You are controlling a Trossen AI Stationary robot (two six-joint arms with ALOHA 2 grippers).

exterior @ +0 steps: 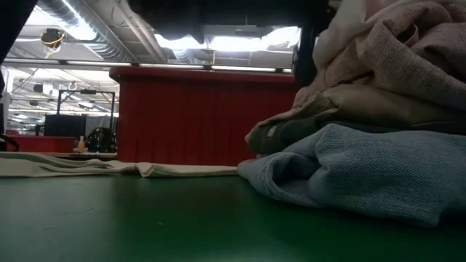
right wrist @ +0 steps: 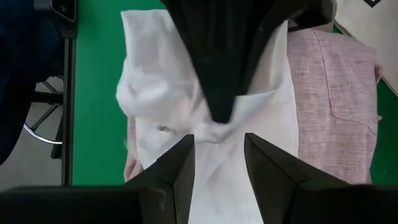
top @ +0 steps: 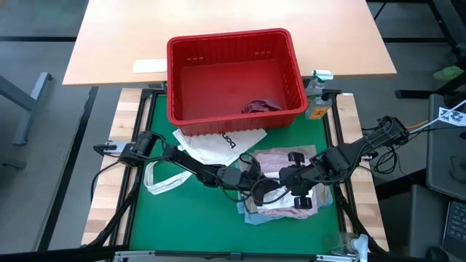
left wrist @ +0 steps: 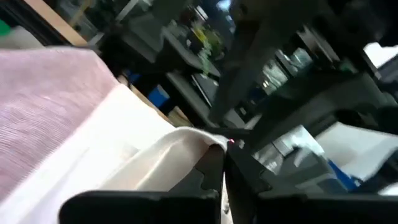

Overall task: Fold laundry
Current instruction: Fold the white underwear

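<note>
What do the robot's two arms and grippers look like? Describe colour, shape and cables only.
Both arms are dark, slender and jointed, with black cables looping along them. The left gripper and right gripper are black. The right gripper's fingers are flat, matte black wedges with angular edges.

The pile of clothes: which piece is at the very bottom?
The light blue garment. It lies right on the green mat, with the dark grey-green and pink ones stacked above it.

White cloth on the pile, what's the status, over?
Left tool shut on white cloth. Right tool open above it. Pink garment underneath; nothing blocking.
</note>
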